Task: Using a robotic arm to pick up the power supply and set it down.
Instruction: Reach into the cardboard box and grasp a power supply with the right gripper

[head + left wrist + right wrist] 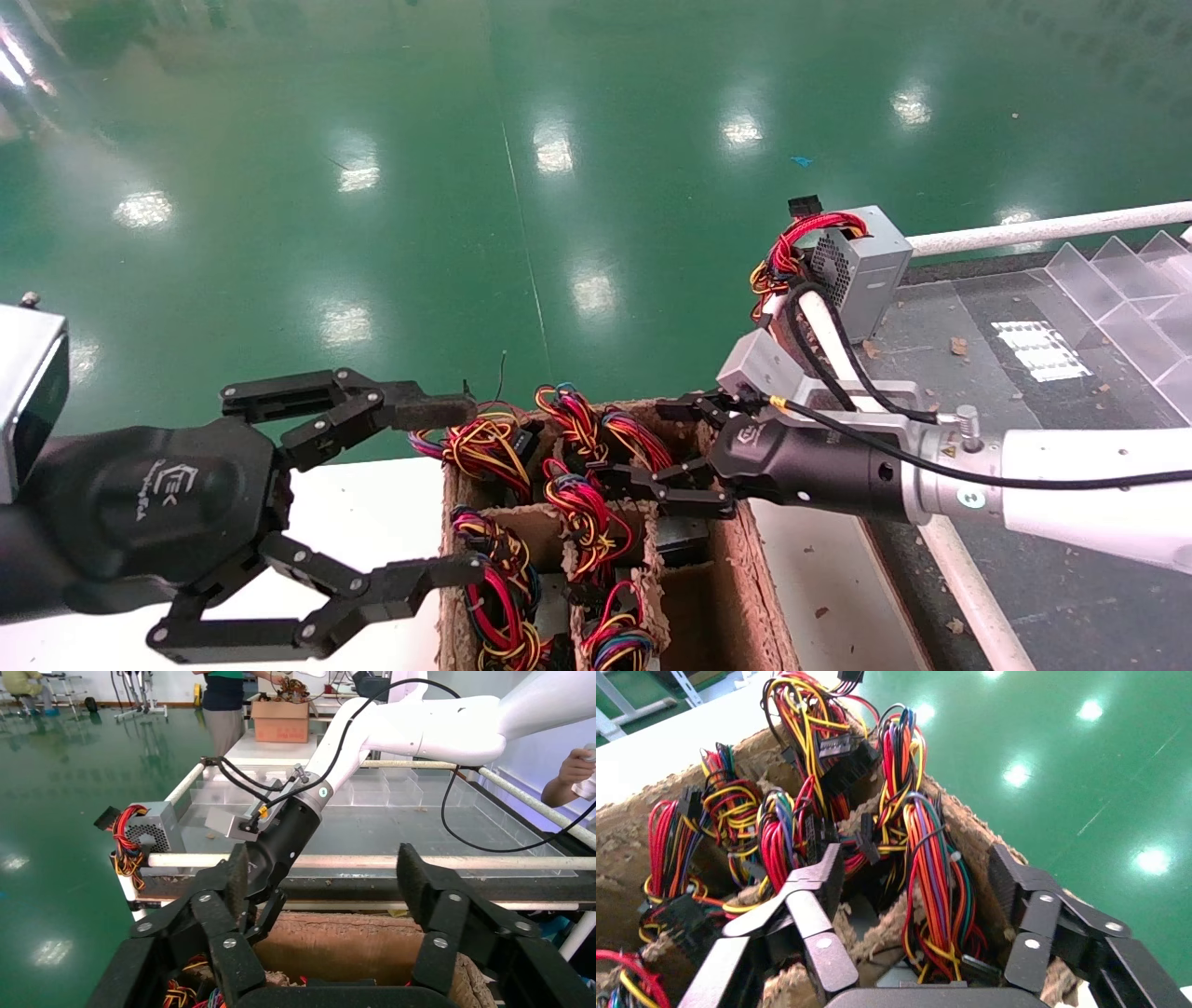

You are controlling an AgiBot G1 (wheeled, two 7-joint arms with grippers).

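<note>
Released black fingers (828, 874) of the white robotic arm's right gripper (652, 447) straddle one wire-bundled grey power supply (933, 903) in the divided cardboard box (754, 578). Sink deeper, around the wires, before clenching. Left gripper (438, 489) idles, spread.

Glossy green floor (372, 112) dotted with white light reflections. Brown cardboard box (754, 596) stuffed with red, yellow, orange, purple and blue wire bundles (582, 508). Black left claw (447, 485) with white logo. White right arm (1090, 485), black wrist. Grey perforated metal box (861, 266) trailing red wires. White counter (372, 522).
</note>
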